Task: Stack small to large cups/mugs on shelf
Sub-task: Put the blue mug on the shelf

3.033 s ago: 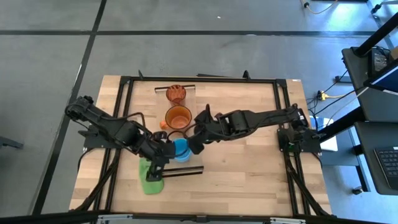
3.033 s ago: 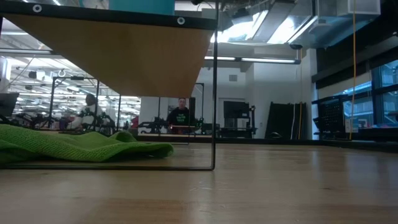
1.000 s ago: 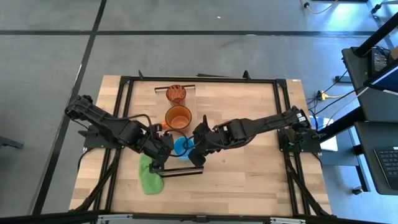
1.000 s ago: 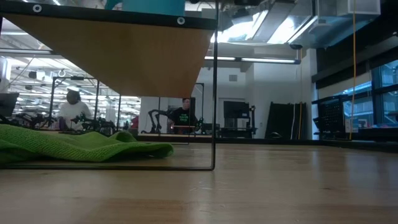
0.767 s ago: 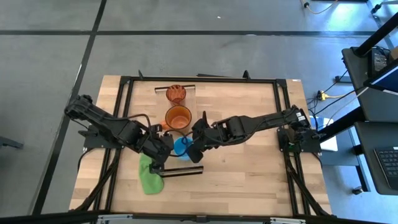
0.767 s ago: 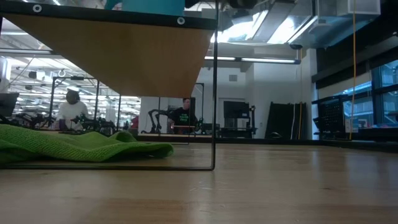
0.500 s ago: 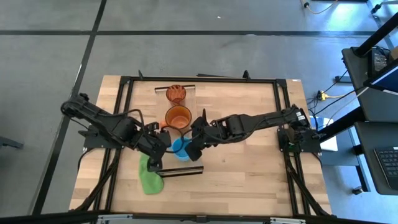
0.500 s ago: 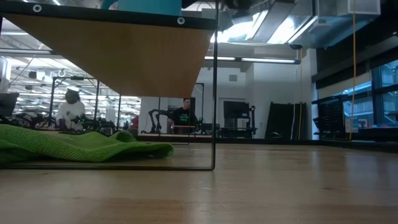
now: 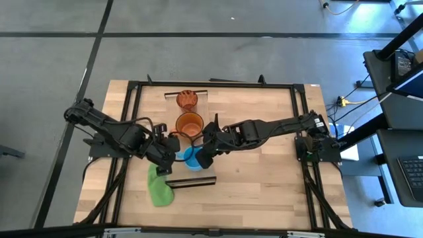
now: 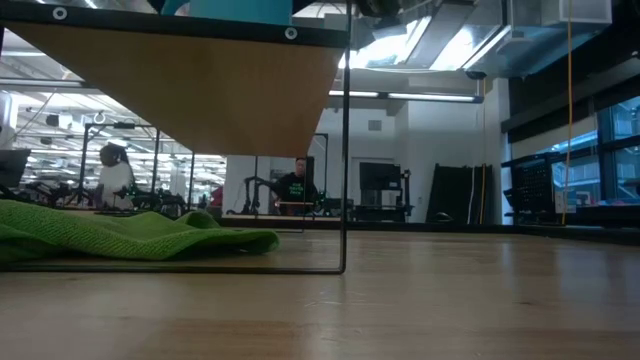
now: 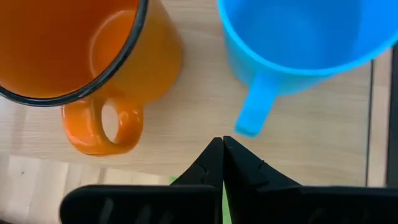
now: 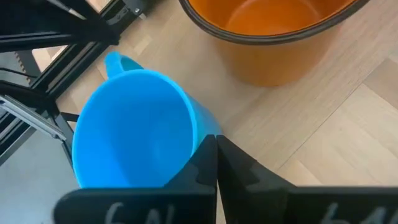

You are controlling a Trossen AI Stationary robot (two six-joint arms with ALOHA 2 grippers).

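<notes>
The light blue plastic handled mug (image 9: 191, 157) stands upright on the long light-wood plank shelf (image 9: 206, 118), toward its near end, just near of the wider orange translucent handled mug (image 9: 190, 123). The dark red translucent tumbler (image 9: 187, 100) stands at the far end, apart from the orange mug. A green cloth (image 9: 158, 186) lies on the wooden tabletop (image 9: 264, 185) under and beside the shelf's near left corner.

The left gripper (image 11: 222, 144) hovers just left of the blue mug, pointing at the gap between the two handles. Its jaws are closed tip to tip and hold nothing. The right gripper (image 12: 216, 142) sits at the blue mug's right side wall. Its jaws are also pressed together, empty, with the tips at or very near the wall; contact cannot be confirmed.

Handling, as a judgement: the blue mug looks like thin, rigid plastic. Expect it to be light, smooth and prone to sliding or tipping under a side push. The handle, which projects toward the left arm, and the rim wall are the practical grip points. The orange mug has a dark rim and a glossy wall and is probably slippery too.

Clearance: the blue mug stands close to the shelf's near edge, marked by a dark end rail (image 9: 190, 181). A push toward the near side risks a drop onto the tabletop. Both grippers crowd the mug from opposite sides. Open room lies above the mugs and over the tabletop to the right.
</notes>
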